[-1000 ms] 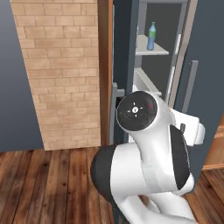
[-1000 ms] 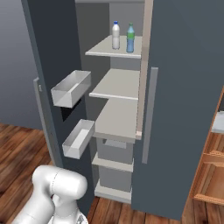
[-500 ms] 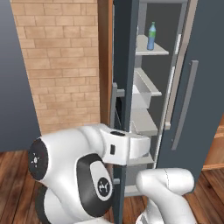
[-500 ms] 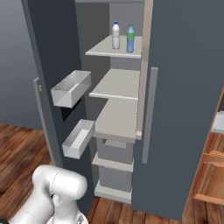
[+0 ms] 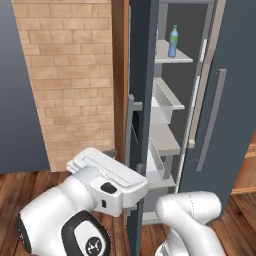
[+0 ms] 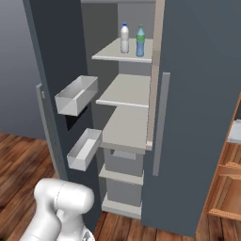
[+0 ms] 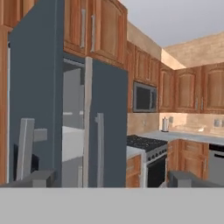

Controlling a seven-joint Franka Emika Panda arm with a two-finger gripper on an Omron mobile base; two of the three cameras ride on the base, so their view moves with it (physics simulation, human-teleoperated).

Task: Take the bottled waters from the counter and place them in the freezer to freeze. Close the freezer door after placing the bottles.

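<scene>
Right base view: two bottled waters (image 6: 132, 38) on freezer (image 6: 188, 94) shelf

White rounded arm (image 5: 75, 215), dark joint caps

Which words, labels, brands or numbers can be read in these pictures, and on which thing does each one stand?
No text can be read.
Two bottled waters on the freezer's top shelf: no label legible.
Black display on the open freezer door: seen edge-on, nothing legible.
Round mark on the arm's joint: a symbol, not words.
</scene>
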